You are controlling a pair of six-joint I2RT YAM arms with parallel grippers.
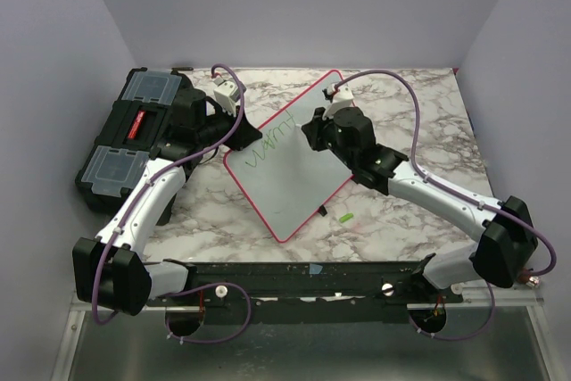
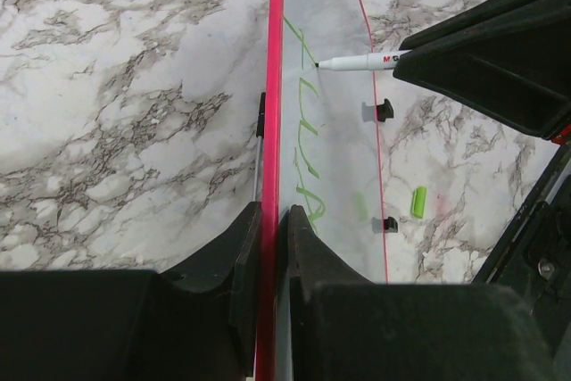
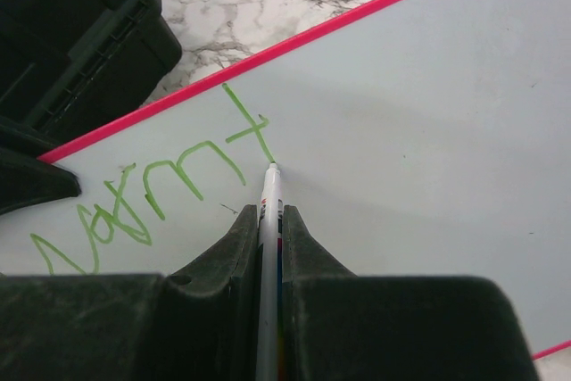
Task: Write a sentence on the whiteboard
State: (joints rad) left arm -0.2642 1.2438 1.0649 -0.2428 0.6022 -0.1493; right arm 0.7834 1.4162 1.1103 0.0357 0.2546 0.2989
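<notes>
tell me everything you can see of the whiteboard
The whiteboard is a flat white rectangle with a thin red-pink rim and rounded corners, set cornerwise on the marble table. Green lettering reading roughly "warmt" runs along one long edge. The left pincer clamps that rim; the marker, held by the right pincer, touches its surface.

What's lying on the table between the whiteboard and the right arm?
A small green cap lies on the table there, apart from the whiteboard and beside the right arm. It shows in the top view and the left wrist view.
</notes>
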